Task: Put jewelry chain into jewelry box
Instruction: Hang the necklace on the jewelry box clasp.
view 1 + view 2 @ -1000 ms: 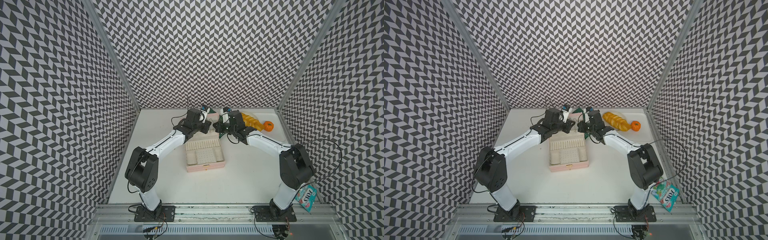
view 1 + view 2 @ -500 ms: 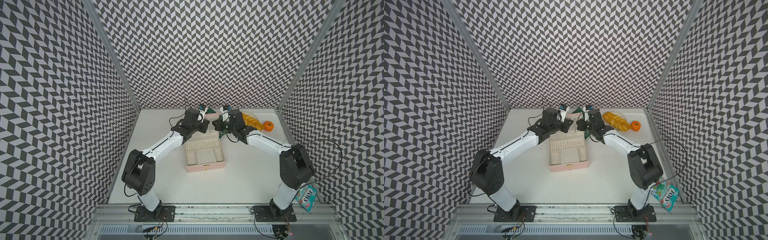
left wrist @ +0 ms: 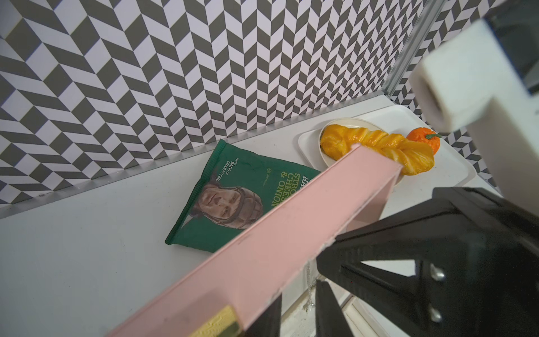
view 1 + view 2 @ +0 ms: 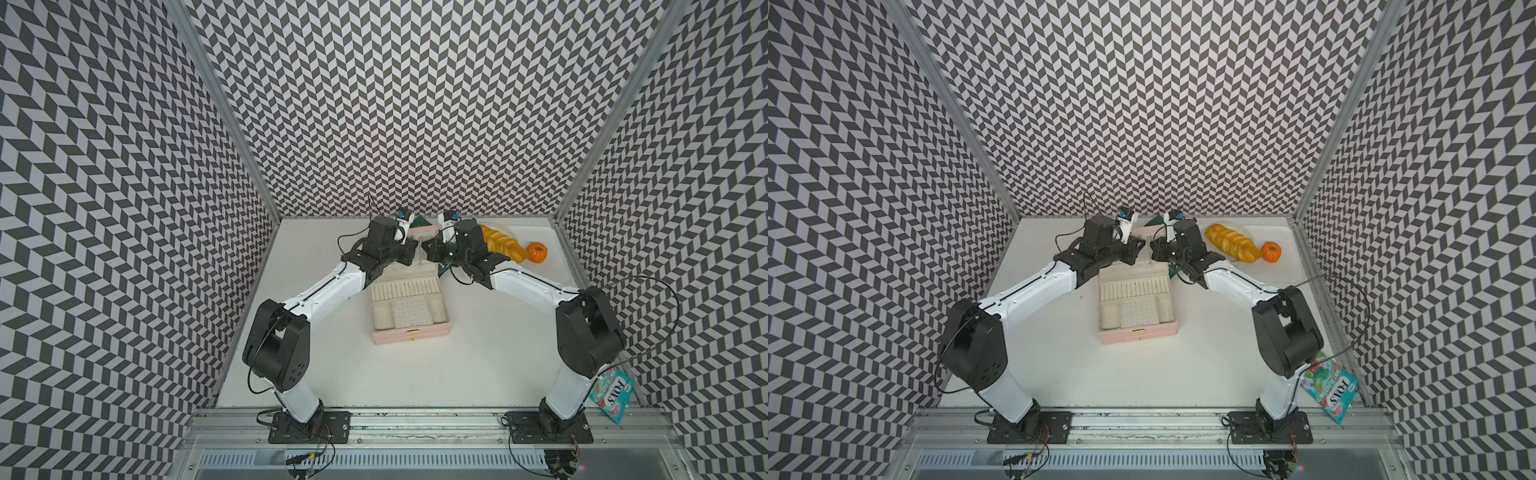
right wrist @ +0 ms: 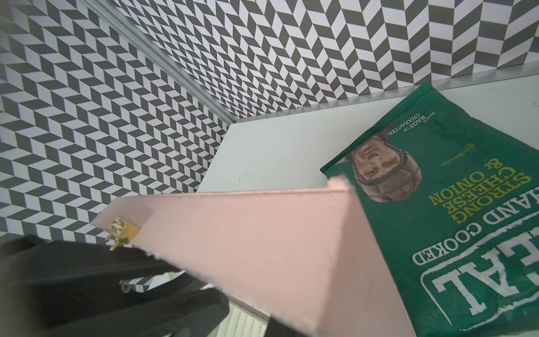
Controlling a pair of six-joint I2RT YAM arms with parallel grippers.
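Note:
The pale pink jewelry box (image 4: 409,332) (image 4: 1138,334) lies open, its lid (image 3: 291,218) (image 5: 262,233) standing upright at the far end. The thin silvery jewelry chain (image 3: 308,280) (image 4: 420,251) hangs straight down just inside the lid, over the cream interior. Its top end vanishes at the tip of my right gripper (image 3: 319,258) (image 4: 427,249), which is shut there. My left gripper (image 3: 297,321) (image 4: 413,249) faces it from the other side, fingers a little apart, the chain's lower end dangling between them without touching. In the right wrist view the lid hides my right fingers.
A green crisp bag (image 3: 233,189) (image 5: 437,204) lies flat behind the lid by the back wall. A white tray (image 3: 455,172) at the back right carries a twisted bread (image 4: 503,245) and a small orange pumpkin (image 4: 536,252). A sweets packet (image 4: 611,395) sits past the table's right edge.
The left wrist has shifted slightly at the lid. Both grippers stay at the upright lid and the box has not moved.

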